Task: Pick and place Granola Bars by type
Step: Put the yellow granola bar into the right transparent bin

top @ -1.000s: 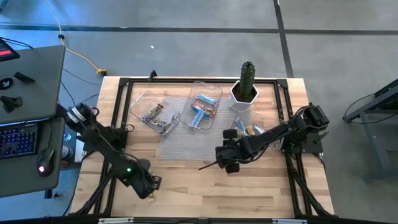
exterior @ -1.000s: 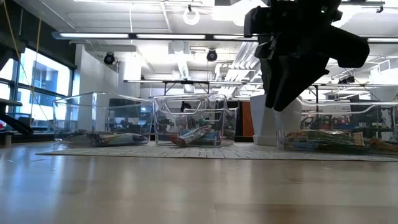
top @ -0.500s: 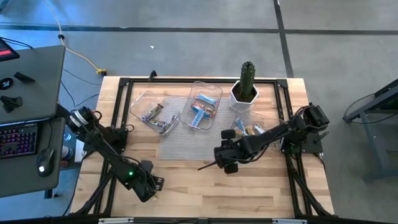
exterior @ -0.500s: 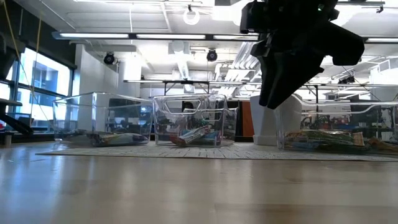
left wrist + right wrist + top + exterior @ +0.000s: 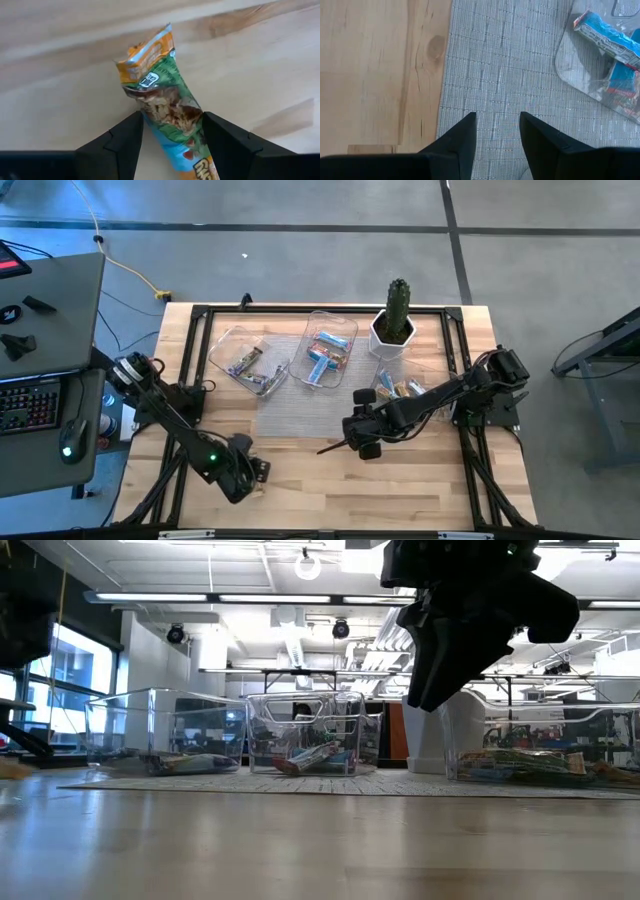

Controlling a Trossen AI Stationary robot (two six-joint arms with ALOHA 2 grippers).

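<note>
Sorting status: mostly done, judging by filled trays; one bar still on the table.
Left claw (image 5: 170, 135): near worktop's front-left, open over green-tan Granola Bar (image 5: 165, 107); needs binning.
Left tray (image 5: 245, 360): purple bars.
Mid tray (image 5: 325, 350): blue bars.
Right claw (image 5: 496, 132): over mat (image 5: 520, 75), fingers apart, empty.
Right tray (image 5: 395, 390): tan-ish bars.
Labels: wrapper text unreadable.

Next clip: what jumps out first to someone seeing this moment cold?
The green and orange granola bar lying between the open left gripper jaws, on bare wood near the table's front left. Then the three clear trays in a row on the grey mat, with blue bars in the middle one and a potted cactus behind. The right gripper hangs empty, jaws open, over the mat's front edge.
</note>
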